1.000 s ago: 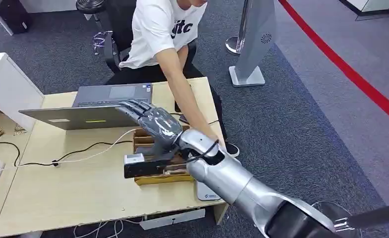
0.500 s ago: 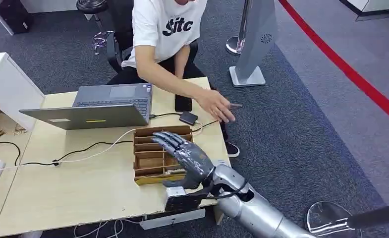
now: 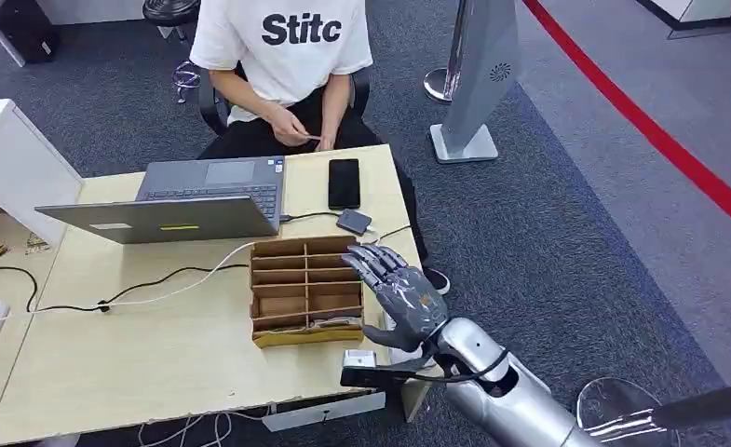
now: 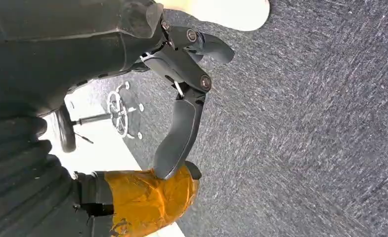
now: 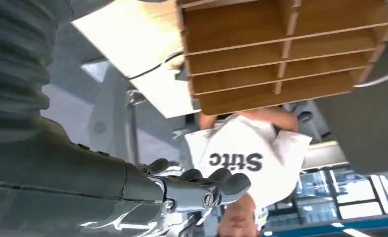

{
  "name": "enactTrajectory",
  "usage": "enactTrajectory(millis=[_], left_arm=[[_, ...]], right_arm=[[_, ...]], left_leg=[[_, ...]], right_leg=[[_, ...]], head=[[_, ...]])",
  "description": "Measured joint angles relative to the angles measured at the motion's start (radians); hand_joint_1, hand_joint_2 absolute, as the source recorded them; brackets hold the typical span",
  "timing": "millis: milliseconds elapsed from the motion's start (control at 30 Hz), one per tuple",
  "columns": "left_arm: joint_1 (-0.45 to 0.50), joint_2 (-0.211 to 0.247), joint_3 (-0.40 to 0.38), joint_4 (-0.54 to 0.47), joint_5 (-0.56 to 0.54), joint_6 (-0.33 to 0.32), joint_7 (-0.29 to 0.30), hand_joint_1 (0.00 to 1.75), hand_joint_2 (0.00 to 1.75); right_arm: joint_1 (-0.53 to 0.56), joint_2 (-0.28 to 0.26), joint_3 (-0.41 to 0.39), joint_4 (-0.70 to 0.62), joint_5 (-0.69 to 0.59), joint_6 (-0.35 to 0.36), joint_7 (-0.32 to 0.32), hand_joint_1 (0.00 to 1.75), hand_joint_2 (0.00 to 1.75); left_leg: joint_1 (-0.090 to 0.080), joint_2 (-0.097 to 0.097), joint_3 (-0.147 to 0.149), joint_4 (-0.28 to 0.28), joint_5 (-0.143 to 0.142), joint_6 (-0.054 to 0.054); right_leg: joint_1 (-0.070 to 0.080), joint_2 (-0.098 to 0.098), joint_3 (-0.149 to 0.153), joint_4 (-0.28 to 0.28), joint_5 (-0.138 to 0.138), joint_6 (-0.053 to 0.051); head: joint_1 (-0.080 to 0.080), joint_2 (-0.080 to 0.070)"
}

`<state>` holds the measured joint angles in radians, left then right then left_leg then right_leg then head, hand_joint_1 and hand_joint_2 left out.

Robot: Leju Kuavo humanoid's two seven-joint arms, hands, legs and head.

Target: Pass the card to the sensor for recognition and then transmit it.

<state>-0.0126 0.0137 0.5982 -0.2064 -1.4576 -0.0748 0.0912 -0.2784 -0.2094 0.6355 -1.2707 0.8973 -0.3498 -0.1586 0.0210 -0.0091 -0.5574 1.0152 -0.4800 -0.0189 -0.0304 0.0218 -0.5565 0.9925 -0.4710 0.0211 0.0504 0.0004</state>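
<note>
My right hand (image 3: 399, 296) hovers open over the table's near right corner, fingers spread and holding nothing, just right of the wooden divided box (image 3: 298, 291). In the right wrist view the fingertips (image 5: 231, 185) point toward the seated person (image 5: 246, 148). That person (image 3: 287, 47) sits behind the table and pinches a small thin thing, seemingly the card (image 3: 311, 138), at their lap. A small dark sensor box (image 3: 354, 222) on a cable lies behind the wooden box. My left hand (image 4: 182, 113) hangs over the carpet with loose, empty fingers.
An open grey laptop (image 3: 180, 200) stands at the table's back left and a black phone (image 3: 344, 182) lies beside it. Cables (image 3: 156, 279) run across the pale tabletop (image 3: 138, 363). A grey stand (image 3: 478, 84) and a red barrier belt (image 3: 641, 121) are to the right.
My right hand drew back from over the laptop and box to the near right corner. The person reached across the table, then pulled their arm back to their lap.
</note>
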Motion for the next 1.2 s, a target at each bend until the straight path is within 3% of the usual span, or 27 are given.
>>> enactTrajectory(millis=[367,600,867,1200], left_arm=[[0.0,-0.004,0.003,0.0,-0.004,0.001,0.002,0.0,1.75],[-0.001,-0.005,0.017,0.0,-0.007,0.003,0.005,0.0,1.75],[-0.001,-0.005,0.019,0.0,-0.017,0.003,0.005,0.0,1.75],[-0.001,-0.005,0.02,0.0,-0.019,0.003,0.005,0.0,1.75]], right_arm=[[-0.001,-0.003,0.032,-0.002,0.054,0.032,0.029,0.0,1.75],[-0.052,0.0,0.093,0.026,0.119,0.077,0.081,0.0,1.75],[-0.118,0.043,0.182,0.104,0.139,0.102,0.114,0.0,1.75],[-0.158,0.074,0.227,0.164,0.135,0.118,0.114,0.0,1.75]], left_leg=[[0.0,0.0,0.0,0.0,0.0,0.0],[0.0,0.0,0.0,0.0,0.0,0.0],[0.0,0.0,0.0,0.0,0.0,0.0],[0.0,0.0,0.0,0.0,0.0,0.0]], right_leg=[[0.0,0.0,0.0,0.0,0.0,0.0],[0.0,0.0,0.0,0.0,0.0,0.0],[0.0,0.0,0.0,0.0,0.0,0.0],[0.0,0.0,0.0,0.0,0.0,0.0]], head=[[0.0,0.0],[0.0,0.0],[0.0,0.0],[0.0,0.0]])
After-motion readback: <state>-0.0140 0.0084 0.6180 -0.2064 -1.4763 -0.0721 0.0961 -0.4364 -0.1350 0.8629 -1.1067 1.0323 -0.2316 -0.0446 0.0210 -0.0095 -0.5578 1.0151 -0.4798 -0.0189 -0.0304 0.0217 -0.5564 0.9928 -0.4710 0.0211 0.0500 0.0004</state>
